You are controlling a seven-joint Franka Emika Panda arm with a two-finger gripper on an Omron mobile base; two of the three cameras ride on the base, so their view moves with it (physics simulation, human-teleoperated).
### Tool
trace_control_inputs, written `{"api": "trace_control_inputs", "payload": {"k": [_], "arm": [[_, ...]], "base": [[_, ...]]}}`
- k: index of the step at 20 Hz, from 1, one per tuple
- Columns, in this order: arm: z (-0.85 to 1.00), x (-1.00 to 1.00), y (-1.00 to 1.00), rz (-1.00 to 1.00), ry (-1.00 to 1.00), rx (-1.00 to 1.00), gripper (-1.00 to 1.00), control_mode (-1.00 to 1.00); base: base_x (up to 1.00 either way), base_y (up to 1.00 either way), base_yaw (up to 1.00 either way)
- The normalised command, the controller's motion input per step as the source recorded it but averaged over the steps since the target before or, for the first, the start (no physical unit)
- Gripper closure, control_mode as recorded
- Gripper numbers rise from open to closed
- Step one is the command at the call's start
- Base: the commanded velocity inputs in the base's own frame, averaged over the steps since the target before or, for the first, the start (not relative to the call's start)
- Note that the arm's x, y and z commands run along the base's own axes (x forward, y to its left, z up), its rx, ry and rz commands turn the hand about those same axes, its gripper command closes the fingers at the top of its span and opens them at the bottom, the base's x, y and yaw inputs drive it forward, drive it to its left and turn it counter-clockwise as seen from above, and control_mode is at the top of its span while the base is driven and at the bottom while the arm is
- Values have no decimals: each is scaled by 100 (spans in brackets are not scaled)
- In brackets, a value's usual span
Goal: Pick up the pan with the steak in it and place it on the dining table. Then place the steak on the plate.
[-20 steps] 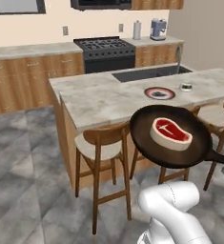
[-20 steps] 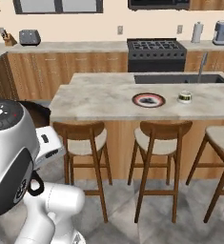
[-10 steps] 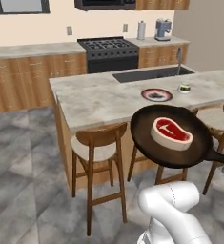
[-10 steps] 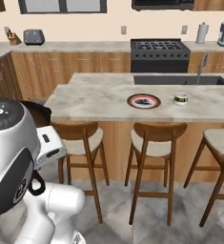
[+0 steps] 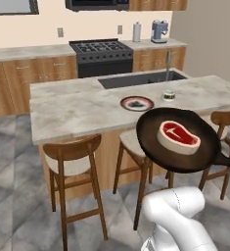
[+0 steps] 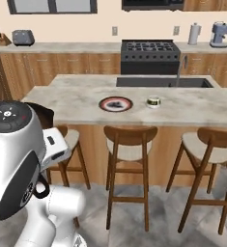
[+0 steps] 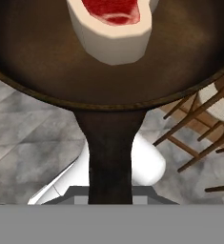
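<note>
Left base view: pan [image 5: 158, 142] held up in the air w/ steak [image 5: 178, 137] in it, short of the dining table [image 5: 77, 110]; plate [image 5: 137, 103] on the top.
Right base view: plate [image 6: 115, 103] on table [image 6: 66, 99], small dark bit in centre.
Hand view: pan handle [image 7: 110, 157] runs down to the pincer, fingertips hidden, grip state can't tell; steak [image 7: 114, 26] sits in pan.

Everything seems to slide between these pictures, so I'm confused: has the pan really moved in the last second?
Yes. The pan is being carried along, and it now sits further right of the plate than before.
</note>
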Motion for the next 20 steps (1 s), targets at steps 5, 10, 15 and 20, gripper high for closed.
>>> {"api": "trace_control_inputs", "payload": {"k": [5,10,15,20], "arm": [[0,0,0,0,0,0,100,100],[0,0,0,0,0,0,100,100],[0,0,0,0,0,0,100,100],[0,0,0,0,0,0,100,100]], "base": [[78,-5,1],[99,0,0],[100,0,0],[97,0,0]]}}
